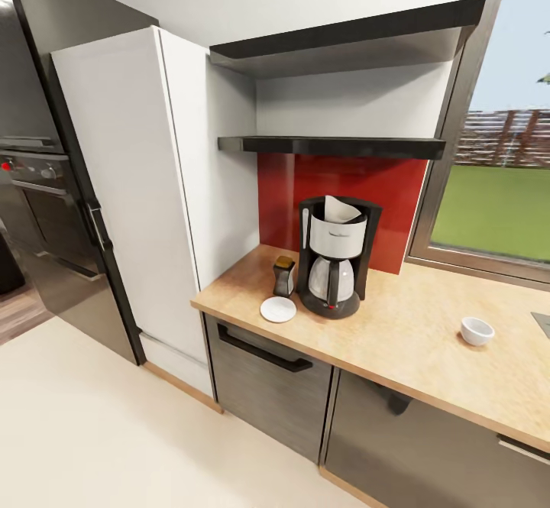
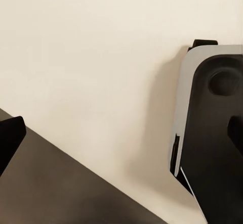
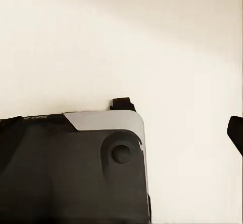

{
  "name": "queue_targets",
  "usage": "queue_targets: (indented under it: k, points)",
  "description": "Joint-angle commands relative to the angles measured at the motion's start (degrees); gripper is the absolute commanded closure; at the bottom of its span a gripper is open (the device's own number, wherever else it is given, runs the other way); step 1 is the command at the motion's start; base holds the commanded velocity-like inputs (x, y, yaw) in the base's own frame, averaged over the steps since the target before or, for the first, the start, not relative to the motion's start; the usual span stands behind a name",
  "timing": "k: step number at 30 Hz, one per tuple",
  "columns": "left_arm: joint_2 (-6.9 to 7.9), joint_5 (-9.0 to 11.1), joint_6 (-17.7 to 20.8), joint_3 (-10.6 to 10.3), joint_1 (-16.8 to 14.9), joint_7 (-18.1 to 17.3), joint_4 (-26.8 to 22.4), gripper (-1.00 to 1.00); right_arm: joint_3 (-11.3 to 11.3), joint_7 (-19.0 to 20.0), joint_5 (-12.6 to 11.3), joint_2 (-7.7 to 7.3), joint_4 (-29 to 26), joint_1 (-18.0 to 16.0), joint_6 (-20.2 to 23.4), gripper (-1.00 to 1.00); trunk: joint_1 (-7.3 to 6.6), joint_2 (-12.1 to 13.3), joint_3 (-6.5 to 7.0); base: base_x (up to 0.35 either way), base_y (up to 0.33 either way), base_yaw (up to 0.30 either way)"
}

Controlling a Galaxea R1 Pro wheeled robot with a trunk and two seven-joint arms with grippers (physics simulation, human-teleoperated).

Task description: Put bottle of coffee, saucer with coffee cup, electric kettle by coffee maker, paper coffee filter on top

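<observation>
While shelves (image 1: 332, 143) overhang, coffee maker (image 1: 334, 256) stands beneath.

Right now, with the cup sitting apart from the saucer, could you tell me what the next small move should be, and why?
Probably roll toward the cup and reach for it. The saucer, coffee bottle and filter already sit at the coffee maker, while the cup stands alone further along the counter, off the saucer.

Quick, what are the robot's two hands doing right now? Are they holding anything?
Left gripper: open, holding nothing, pointed down at the floor.
Right gripper: cannot be told; one fingertip shows at the picture's edge.
</observation>
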Motion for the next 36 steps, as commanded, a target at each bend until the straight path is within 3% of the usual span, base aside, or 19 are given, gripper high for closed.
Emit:
queue_targets:
  k: [1, 9, 22, 36]
  points:
    - [-0.01, -0.6, -0.2, 0.4, 0.0, 0.0, 0.0, -1.0, -0.4, -0.1, 1.5, -0.22, -0.1, 1.0, -0.2, -1.0, 0.02, -0.1, -0.09, 0.0, 0.0, 0.0]
    - [-0.08, -0.6, -0.2, 0.5, 0.0, 0.2, 0.1, -1.0, -0.4, -0.1, 3.0, -1.59, -0.1, 4.2, -3.9, -1.0, 0.02, -0.1, -0.09, 0.0, 0.0, 0.0]
    - [-0.1, -0.5, -0.2, 0.6, -0.1, 0.2, 0.0, -1.0, -0.5, 0.1, 2.7, -0.78, -0.1, 4.4, -4.2, -1.0, 0.02, -0.1, -0.09, 0.0, 0.0, 0.0]
    - [-0.16, -0.2, -0.3, 0.8, -0.1, -0.3, -0.2, -1.0, -0.7, 0.3, 2.4, -1.28, -0.1, 4.4, -4.3, -1.0, 0.02, -0.1, -0.02, 0.0, 0.0, -0.241]
